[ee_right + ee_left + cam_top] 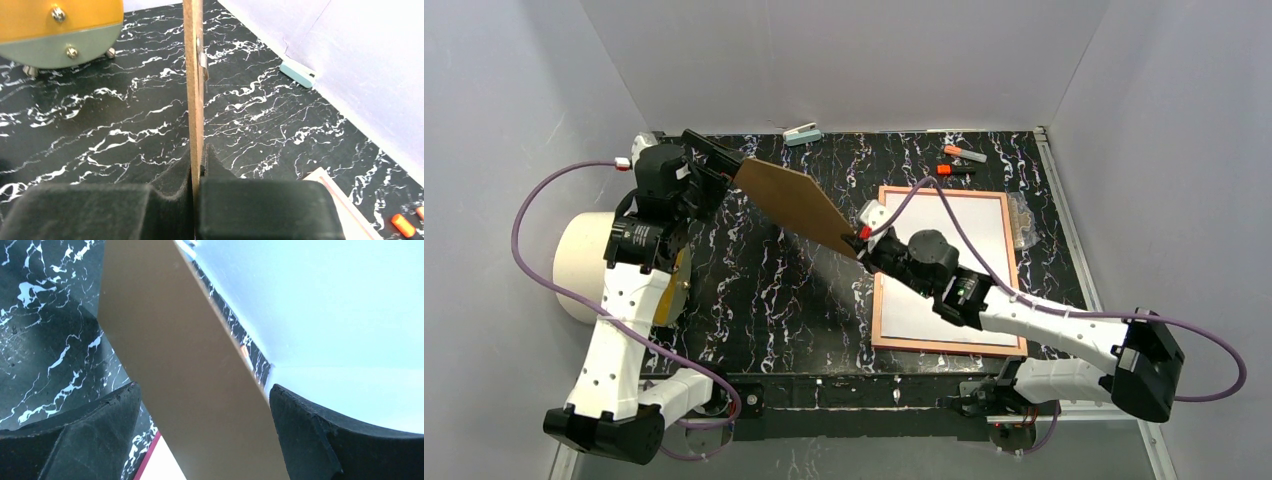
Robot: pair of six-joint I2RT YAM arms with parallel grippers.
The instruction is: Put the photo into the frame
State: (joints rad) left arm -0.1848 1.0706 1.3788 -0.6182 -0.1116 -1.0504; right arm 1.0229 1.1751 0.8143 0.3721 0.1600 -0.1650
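Seemingly stiff, light backing board (794,200), left of the frame (914,343): my right gripper (196,165) pinches its edge, my left gripper (202,395) gapes.

No text, label, brand, number or sign can be read in any view. The markers (964,154) are too small to show any print. The board (794,200) and the frame (924,346) look plain.
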